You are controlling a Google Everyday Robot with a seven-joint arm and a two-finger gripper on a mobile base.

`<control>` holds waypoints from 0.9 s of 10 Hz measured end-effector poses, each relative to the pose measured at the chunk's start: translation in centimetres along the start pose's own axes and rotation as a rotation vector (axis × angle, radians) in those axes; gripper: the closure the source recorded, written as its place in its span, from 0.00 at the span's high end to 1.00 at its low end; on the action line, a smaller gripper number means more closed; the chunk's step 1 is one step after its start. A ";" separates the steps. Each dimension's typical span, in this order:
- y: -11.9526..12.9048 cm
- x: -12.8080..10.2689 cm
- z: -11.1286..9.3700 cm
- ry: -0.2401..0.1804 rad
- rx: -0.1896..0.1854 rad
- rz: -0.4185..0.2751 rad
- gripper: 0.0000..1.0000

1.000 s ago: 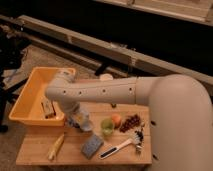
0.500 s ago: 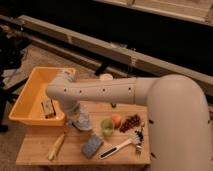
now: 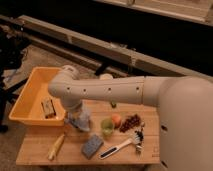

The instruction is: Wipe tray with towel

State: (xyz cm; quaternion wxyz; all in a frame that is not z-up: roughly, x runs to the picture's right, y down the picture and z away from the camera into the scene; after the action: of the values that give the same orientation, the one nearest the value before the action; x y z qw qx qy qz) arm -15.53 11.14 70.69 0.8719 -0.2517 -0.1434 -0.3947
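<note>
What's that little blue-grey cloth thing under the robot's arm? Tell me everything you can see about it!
That is the towel, a small, soft-looking grey-blue cloth, bunched into folds, not laid flat. It hangs from the gripper over the wooden table beside the near right corner of the yellow tray, not in it. The gripper points down onto it from above and is shut on its top. A green cup stands close by; whether they touch I cannot tell.
</note>
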 end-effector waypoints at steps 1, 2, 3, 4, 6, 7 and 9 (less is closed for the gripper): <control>-0.4 0.0 -1.8 0.027 0.040 0.006 0.00; -1.1 -0.2 -4.3 0.060 0.096 0.009 0.00; -1.7 -0.6 -6.0 0.077 0.137 0.009 0.00; -2.5 -0.8 -8.2 0.099 0.193 0.012 0.00; -4.8 -1.9 -12.3 0.131 0.309 0.006 0.00; -5.8 -2.4 -13.4 0.139 0.345 0.002 0.00; -9.5 -4.3 -14.8 0.146 0.411 -0.026 0.00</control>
State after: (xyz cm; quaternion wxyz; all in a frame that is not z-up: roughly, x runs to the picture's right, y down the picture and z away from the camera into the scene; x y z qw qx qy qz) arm -24.81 0.27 59.57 0.9078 -0.0377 -0.1606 -0.3857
